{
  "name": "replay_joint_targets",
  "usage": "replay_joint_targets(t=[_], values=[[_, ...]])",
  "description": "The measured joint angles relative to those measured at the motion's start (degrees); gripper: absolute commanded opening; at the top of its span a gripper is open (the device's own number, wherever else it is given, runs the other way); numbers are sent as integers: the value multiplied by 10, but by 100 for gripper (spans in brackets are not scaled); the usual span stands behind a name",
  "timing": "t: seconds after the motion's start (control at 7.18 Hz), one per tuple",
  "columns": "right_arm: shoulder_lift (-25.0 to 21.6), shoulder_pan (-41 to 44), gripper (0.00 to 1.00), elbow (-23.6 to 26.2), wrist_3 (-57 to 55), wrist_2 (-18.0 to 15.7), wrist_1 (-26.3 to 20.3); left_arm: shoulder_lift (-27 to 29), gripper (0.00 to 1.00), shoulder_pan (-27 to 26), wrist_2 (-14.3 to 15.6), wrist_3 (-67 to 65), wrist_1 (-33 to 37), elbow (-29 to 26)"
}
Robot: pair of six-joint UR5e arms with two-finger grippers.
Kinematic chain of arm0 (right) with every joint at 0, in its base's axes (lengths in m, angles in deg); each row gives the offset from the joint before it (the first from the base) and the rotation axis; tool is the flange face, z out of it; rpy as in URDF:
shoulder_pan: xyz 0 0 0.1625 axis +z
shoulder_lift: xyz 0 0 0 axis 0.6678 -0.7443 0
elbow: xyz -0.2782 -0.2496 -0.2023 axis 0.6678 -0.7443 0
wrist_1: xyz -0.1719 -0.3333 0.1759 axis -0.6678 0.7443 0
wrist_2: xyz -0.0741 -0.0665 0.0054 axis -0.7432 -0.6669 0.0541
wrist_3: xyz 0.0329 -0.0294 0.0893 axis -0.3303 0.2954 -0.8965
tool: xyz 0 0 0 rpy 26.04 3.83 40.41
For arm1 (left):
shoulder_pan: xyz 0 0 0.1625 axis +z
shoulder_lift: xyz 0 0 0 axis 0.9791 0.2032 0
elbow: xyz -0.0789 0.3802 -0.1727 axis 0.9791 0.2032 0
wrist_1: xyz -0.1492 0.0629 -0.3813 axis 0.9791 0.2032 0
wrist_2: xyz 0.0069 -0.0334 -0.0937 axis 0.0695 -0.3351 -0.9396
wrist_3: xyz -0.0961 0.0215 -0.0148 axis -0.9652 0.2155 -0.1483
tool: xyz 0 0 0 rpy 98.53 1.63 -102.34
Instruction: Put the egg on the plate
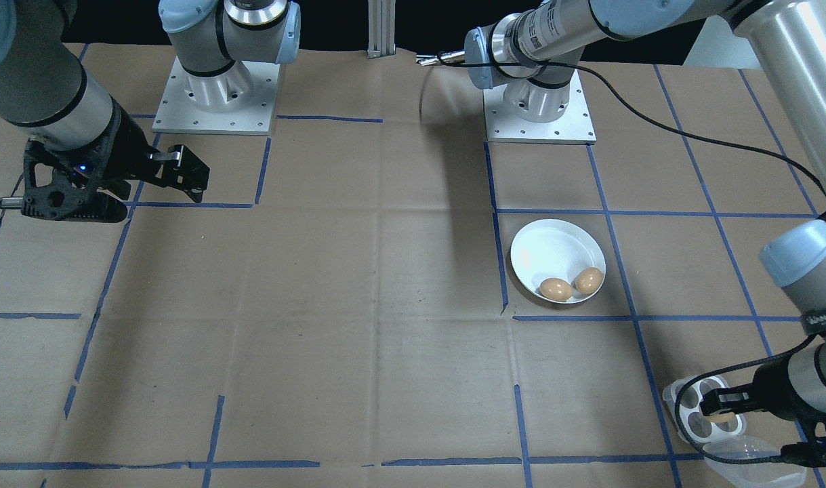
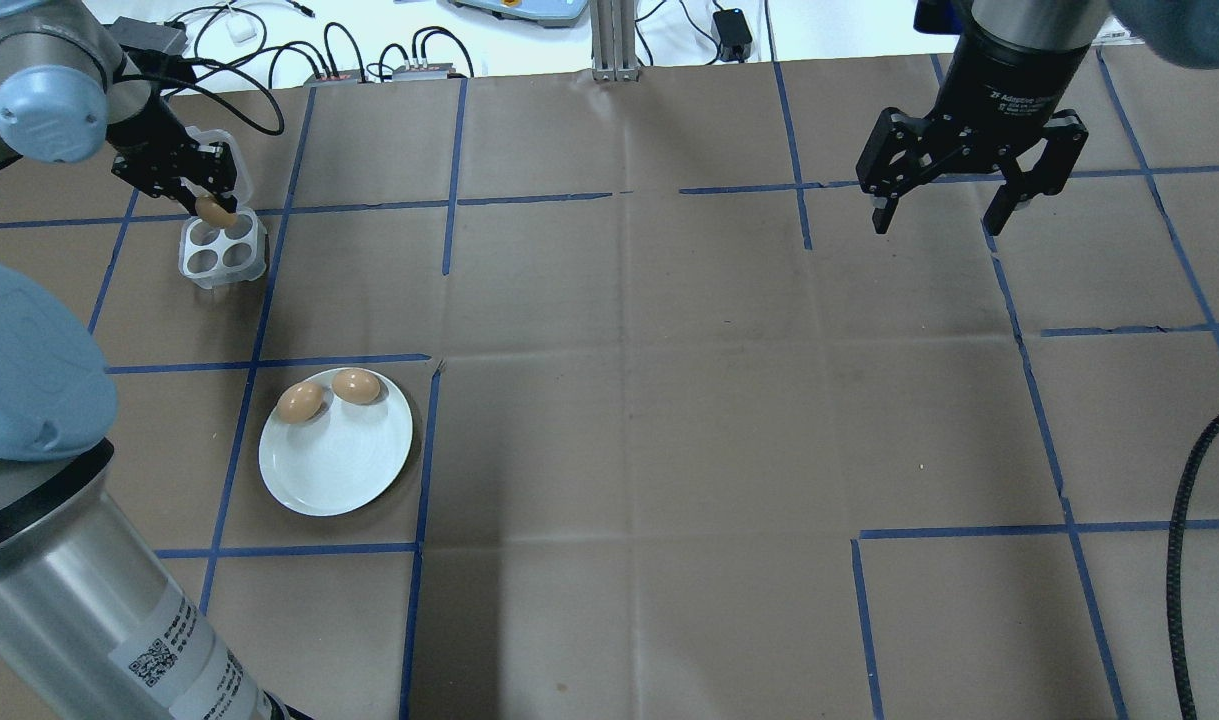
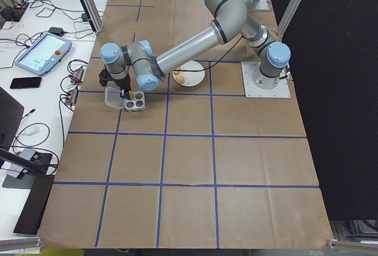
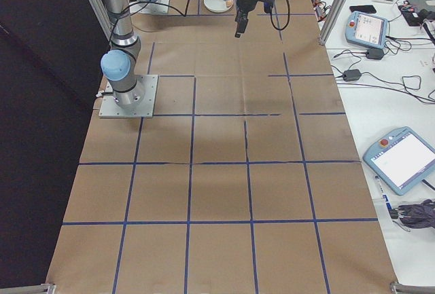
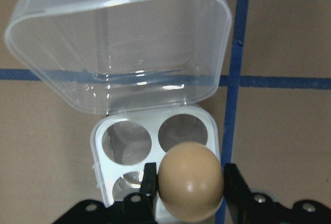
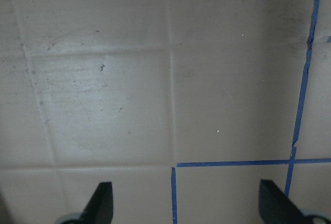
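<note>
A brown egg (image 5: 190, 187) sits pinched between the two black fingers of my left gripper (image 5: 189, 182), just above the clear four-hole egg tray (image 5: 134, 136) whose lid (image 5: 119, 43) lies open. From overhead the same egg (image 2: 215, 211) hangs over the tray (image 2: 221, 250). The white plate (image 2: 335, 460) lies nearer the robot and holds two brown eggs (image 2: 300, 402) (image 2: 356, 386) at its far rim. My right gripper (image 2: 972, 205) hovers open over bare table on the other side, with nothing between its fingers (image 6: 101, 203).
Brown paper with blue tape lines covers the table (image 2: 669, 400). The two arm bases (image 1: 216, 102) (image 1: 538, 108) stand at the robot's edge. Cables, pendants and a phone lie on side tables (image 3: 41, 55) beyond the table's edge.
</note>
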Motion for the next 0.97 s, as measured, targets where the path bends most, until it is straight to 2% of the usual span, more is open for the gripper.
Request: replay_joint_targets(t=[0.14,0.28,0.7,0.84,0.97], values=[[0,0,100,0,0,0,0,-34,32,-3,0,-9,36,14],[0,0,100,0,0,0,0,-76,32,-13,0,-29,55,54],[0,0,100,0,0,0,0,-232,32,-71,0,-112,46,261],[0,0,100,0,0,0,0,-272,32,-81,0,-125,20,337],[0,0,100,0,0,0,0,-295,37,-85,1,-130,-41,414]])
